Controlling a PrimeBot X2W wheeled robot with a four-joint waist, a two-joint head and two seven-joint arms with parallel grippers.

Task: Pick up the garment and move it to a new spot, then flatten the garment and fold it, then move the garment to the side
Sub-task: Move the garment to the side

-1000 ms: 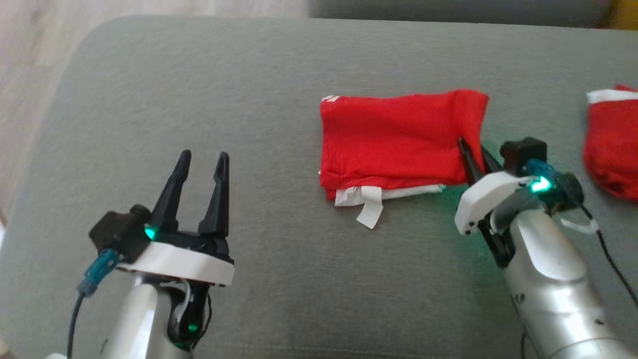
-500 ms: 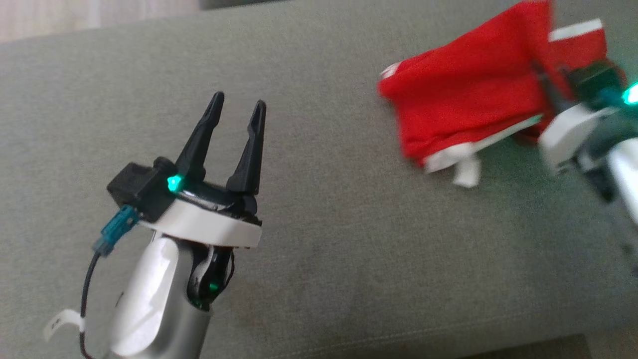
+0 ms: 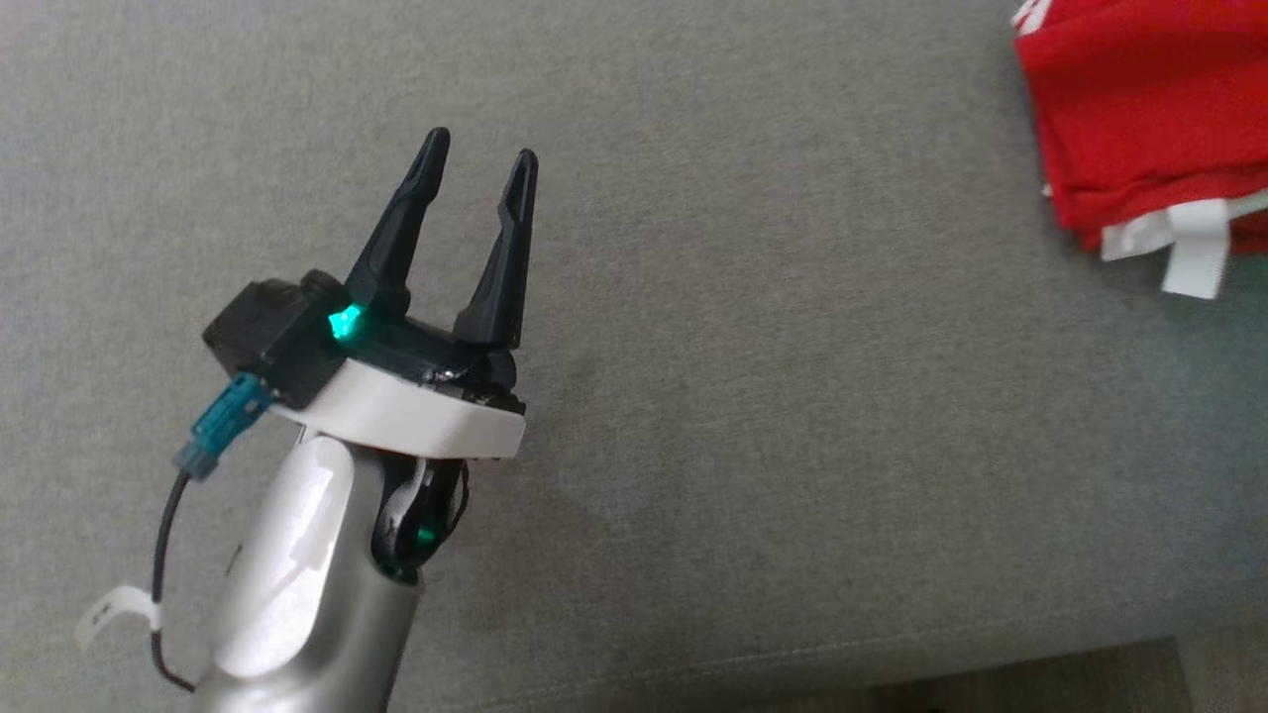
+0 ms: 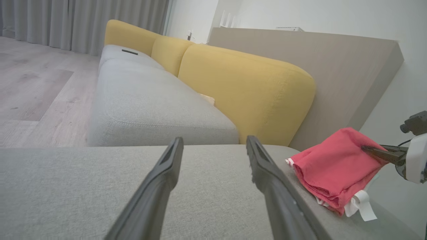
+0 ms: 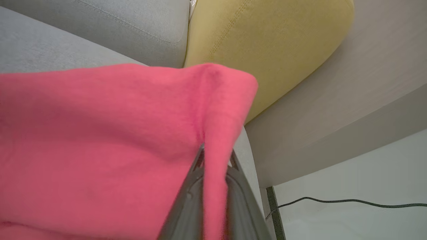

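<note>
Okay: folded red garment (image 3: 1139, 129) sits on the grey sofa cushion (image 3: 743, 396), far right in head view, white tag (image 3: 1194, 259) poking out the near edge. Right gripper (image 5: 217, 152) jaws nearly closed, pinching a fold of its fabric. Left gripper (image 3: 480, 147) jaws spread wide, empty, well apart from it.

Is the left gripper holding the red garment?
No, the left gripper has its fingers open and empty over the grey cushion, apart from the red garment.
</note>
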